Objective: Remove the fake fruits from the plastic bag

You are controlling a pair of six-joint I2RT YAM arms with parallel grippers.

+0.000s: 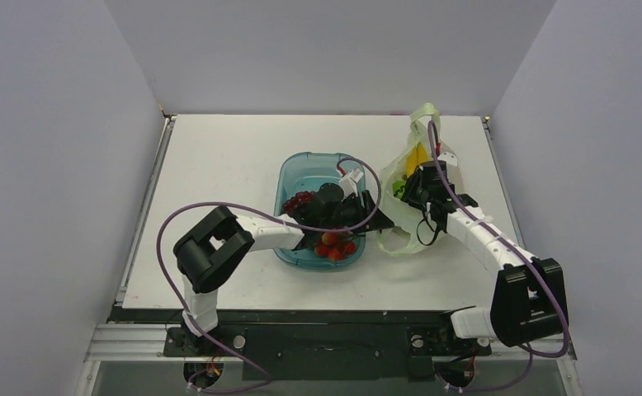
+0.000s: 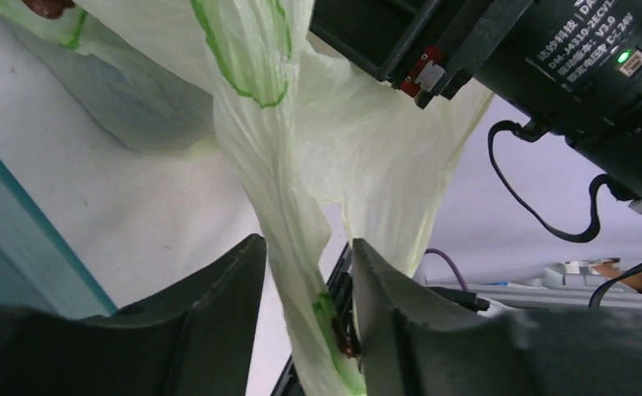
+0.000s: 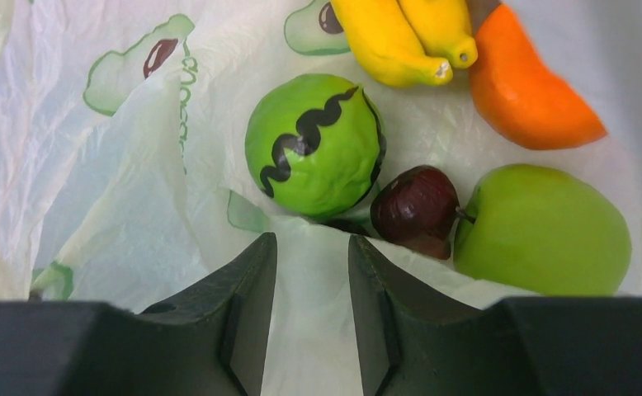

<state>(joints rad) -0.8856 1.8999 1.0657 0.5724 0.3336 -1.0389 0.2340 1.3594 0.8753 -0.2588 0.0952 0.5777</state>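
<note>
The pale-green plastic bag [image 1: 398,241] lies right of the tray. In the right wrist view it [image 3: 95,181] holds a yellow banana bunch [image 3: 392,37], an orange [image 3: 524,91], a green ball with a black squiggle [image 3: 313,144], a dark plum [image 3: 417,206] and a green apple [image 3: 540,227]. My right gripper [image 3: 312,247] hovers in the bag mouth [image 1: 414,191], jaws narrowly apart, holding nothing, with film beneath. My left gripper [image 1: 381,221] reaches over the tray; a taut twisted strand of bag [image 2: 297,247] runs between its jaws [image 2: 309,252]. A red berry cluster [image 1: 334,246] lies in the tray.
The teal-blue oval tray [image 1: 289,177] sits mid-table and also holds a dark maroon grape bunch [image 1: 299,200]. The right arm's black wrist [image 2: 582,74] hangs close above the bag in the left wrist view. White walls enclose the table on three sides.
</note>
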